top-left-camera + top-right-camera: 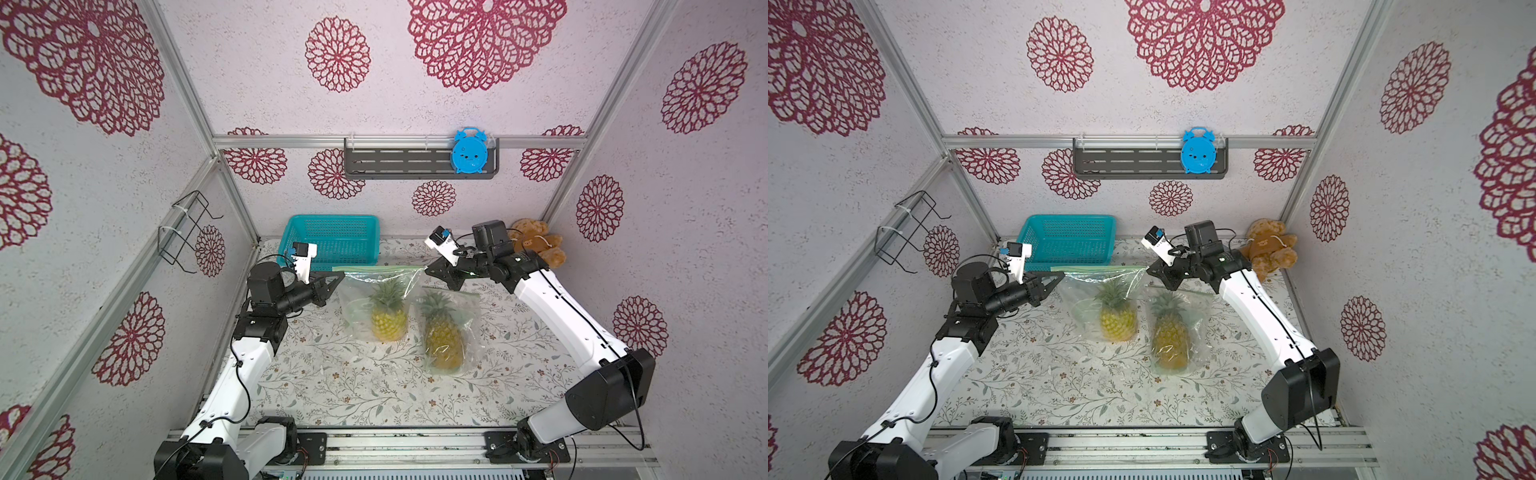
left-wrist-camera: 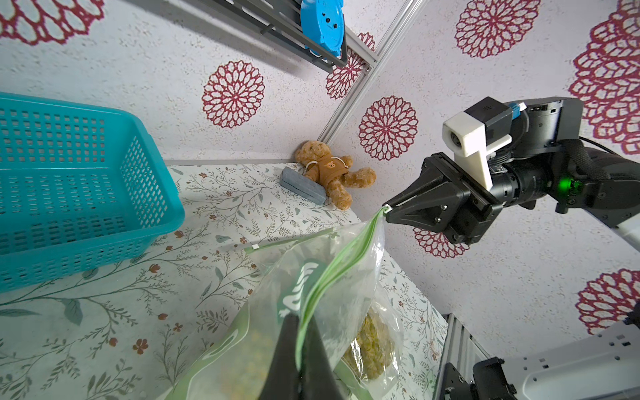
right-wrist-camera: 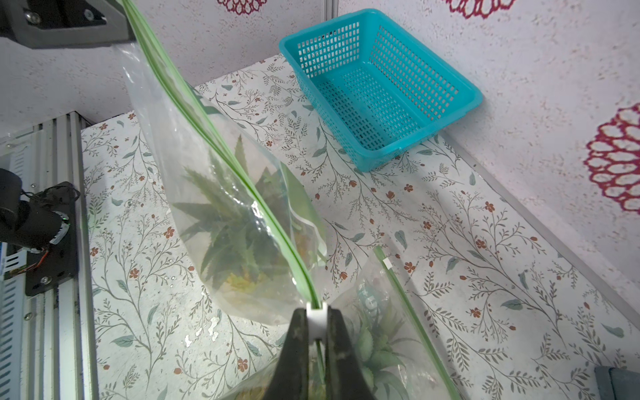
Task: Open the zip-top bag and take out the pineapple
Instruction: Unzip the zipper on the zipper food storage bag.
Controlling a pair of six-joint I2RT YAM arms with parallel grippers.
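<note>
Left gripper [image 1: 340, 277] clamped on zip-top bag [image 1: 376, 291] corner, right gripper [image 1: 428, 271] clamped on slider [image 3: 317, 318]; hanging pineapple [image 1: 388, 318] weight may yank thin strip free when slider's pulled.

Clear green-topped bag [image 1: 356, 301] hangs upright and taut, pineapple [image 1: 388, 321] standing inside.

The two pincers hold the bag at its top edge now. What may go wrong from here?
1. The right pincer pinches only the small white slider of the clear zip-top bag with the green seal; it may slip off when pulled.
2. The left pincer grips just the seal's thin end; the yellow pineapple inside could drag it free.
3. The second, darker pineapple in its own clear bag lies close beside; the held bag might knock it.
</note>
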